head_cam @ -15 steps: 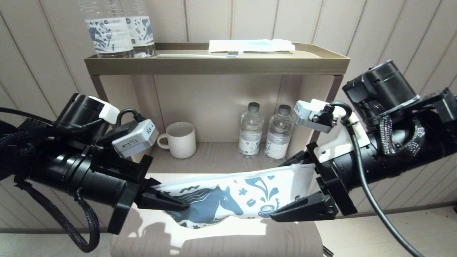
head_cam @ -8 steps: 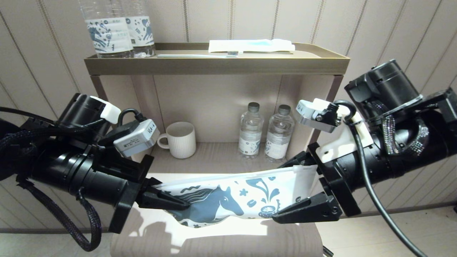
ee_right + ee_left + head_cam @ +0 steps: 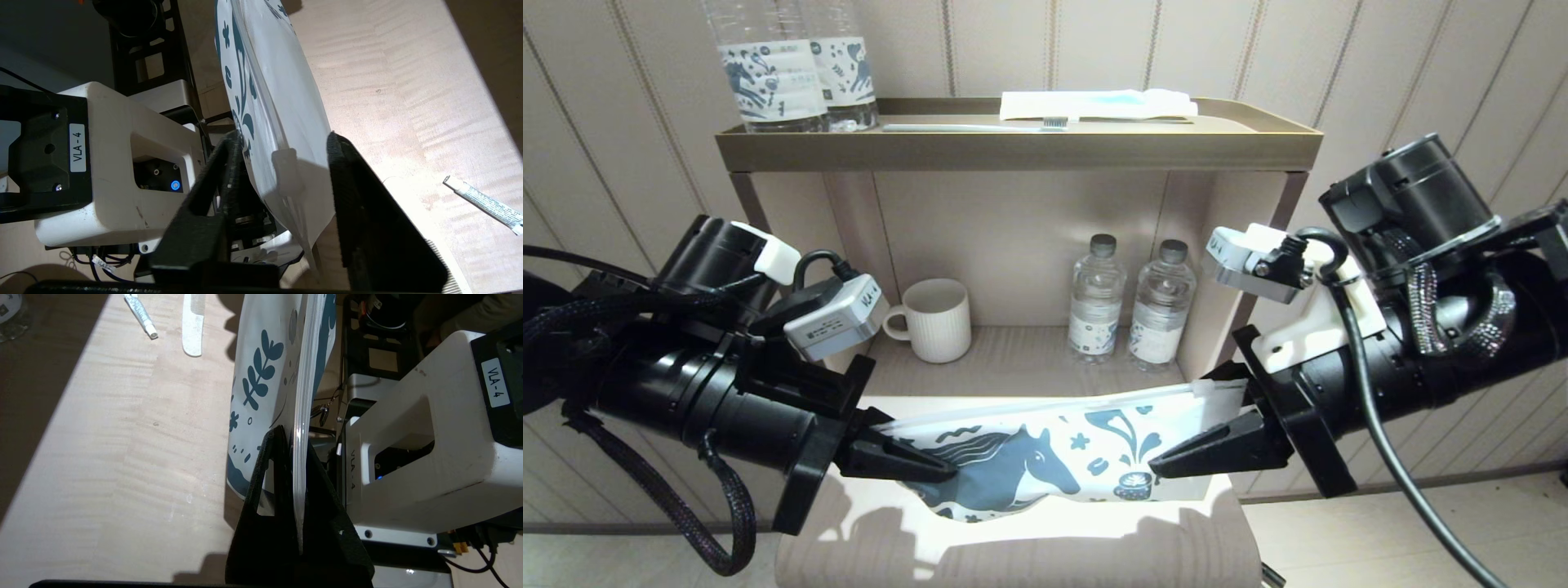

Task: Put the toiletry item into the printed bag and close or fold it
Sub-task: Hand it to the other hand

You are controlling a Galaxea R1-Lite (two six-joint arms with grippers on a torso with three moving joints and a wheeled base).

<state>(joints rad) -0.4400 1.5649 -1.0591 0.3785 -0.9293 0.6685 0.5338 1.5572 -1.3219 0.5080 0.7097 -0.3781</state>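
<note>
Above the pale wooden tabletop (image 3: 102, 457), the soft white horse-printed pouch (image 3: 1045, 457) hangs stretched between both arms. Left gripper (image 3: 292, 465) is clamped flat on one end's zip strip. Right gripper (image 3: 286, 163) straddles the other end, jaws part-open, not visibly pinching. Flat white toiletry piece (image 3: 193, 326) lies outside on the table. Judged step: securing the bag; next, open its mouth.

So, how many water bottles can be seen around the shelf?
4. Two large bottles stand on the top tray's left end. Two small bottles stand on the lower shelf, right of the mug. Others may be hidden.
</note>
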